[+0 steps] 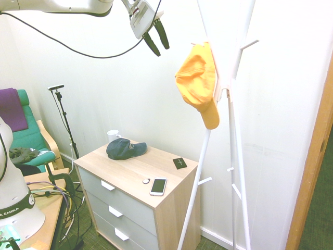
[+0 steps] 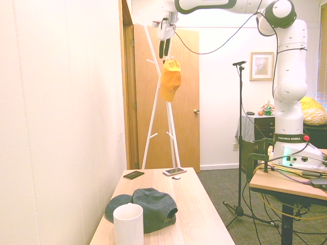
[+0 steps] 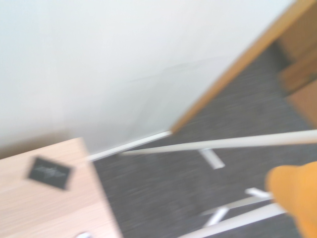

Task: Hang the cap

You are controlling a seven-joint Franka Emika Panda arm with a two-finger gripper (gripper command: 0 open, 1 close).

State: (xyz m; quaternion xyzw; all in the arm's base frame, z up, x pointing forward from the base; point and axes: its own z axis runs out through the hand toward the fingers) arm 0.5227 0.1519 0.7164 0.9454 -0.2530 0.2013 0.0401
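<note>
Landmark: one white coat stand [image 1: 229,99], its slanted poles crossing high up, standing on the carpet just beside the dresser.

- Caps, two. One orange-yellow cap [image 1: 199,83] hung from a peg of the coat stand near the crossing of the poles, brim downward, lying against the stand; its edge also showed in the wrist view [image 3: 297,196]. One dark blue-grey cap [image 1: 125,148] lay on the dresser top, well below the coat stand and on the side far from it.
- Gripper, one [image 1: 156,36]. It hung in the air beside the upper part of the coat stand, above the orange-yellow cap and apart from it, fingers spread and holding nothing, pointing steeply downward.
- Dresser, one [image 1: 125,205], light wood with three grey drawer fronts, its corner near the foot of the coat stand.
- Mug, one, white [image 2: 128,224], just beside the dark blue-grey cap at the dresser end farthest from the coat stand.
- Phone, one [image 1: 158,186], flat on the dresser edge, toward the coat stand.
- Small round white item, one [image 1: 146,181], just beside the phone; too small to identify.
- Black card, one [image 1: 180,163], flat at the dresser end nearest the coat stand.
</note>
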